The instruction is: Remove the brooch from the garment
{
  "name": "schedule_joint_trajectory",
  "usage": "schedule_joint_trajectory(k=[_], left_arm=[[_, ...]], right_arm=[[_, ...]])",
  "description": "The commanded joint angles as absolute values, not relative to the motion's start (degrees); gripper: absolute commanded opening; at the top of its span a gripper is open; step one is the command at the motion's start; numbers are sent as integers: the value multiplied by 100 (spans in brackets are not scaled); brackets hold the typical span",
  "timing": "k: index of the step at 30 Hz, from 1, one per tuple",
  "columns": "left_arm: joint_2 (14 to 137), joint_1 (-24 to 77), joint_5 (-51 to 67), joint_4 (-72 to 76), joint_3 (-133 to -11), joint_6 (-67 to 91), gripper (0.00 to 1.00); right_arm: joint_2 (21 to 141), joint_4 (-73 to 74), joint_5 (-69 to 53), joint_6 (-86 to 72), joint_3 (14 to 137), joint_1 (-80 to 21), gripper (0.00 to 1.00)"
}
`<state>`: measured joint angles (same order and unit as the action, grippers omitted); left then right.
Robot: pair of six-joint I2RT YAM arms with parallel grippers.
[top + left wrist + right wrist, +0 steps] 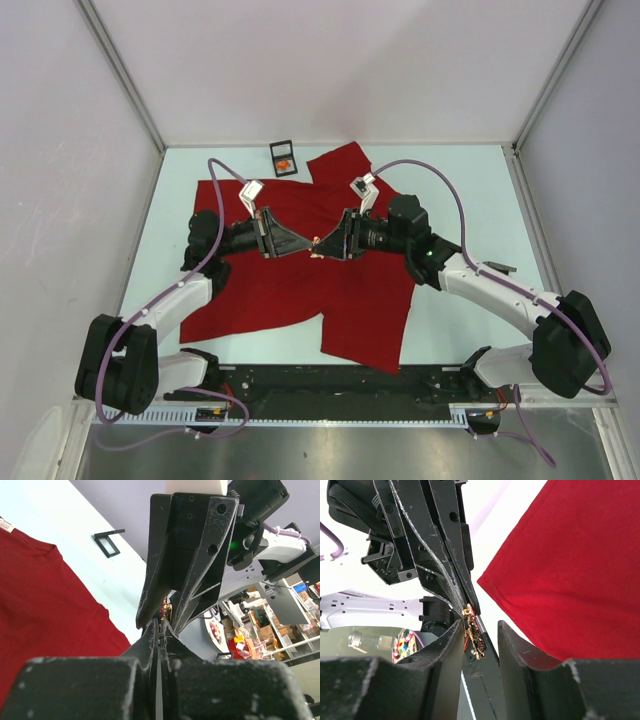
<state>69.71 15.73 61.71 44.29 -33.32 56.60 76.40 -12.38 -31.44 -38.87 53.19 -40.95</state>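
Observation:
The red T-shirt (300, 290) lies spread flat on the table; its white tag (6, 525) shows in the left wrist view. The small gold brooch (316, 247) is held in the air between the two gripper tips, which meet over the shirt's middle. My left gripper (302, 247) is shut, its tips (161, 625) pinching the brooch's end (167, 611). My right gripper (332, 245) is open; the brooch (476, 635) hangs between its fingers (449, 647), resting against the left one. No cloth shows around the brooch.
A small black box (283, 158) with an orange item inside stands at the table's far edge, beyond the shirt. Grey walls enclose the table on three sides.

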Motion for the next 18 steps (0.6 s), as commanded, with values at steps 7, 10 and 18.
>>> schedule_joint_trajectory(k=[7,10,18], left_arm=[[6899,1600,6337,5001,-3261,5924,0],[6899,1600,6354,4983,-3269,5915,0],[6917,1600,6355,5089,-3270,6055,0]], right_arm=[[7699,-1336,-3006,-3656,5414,-4166,33],[7655,-1239,-2988,-3604,5414,-4149,33],[7673,-1327,-2840,-3551,5423,-4262,28]])
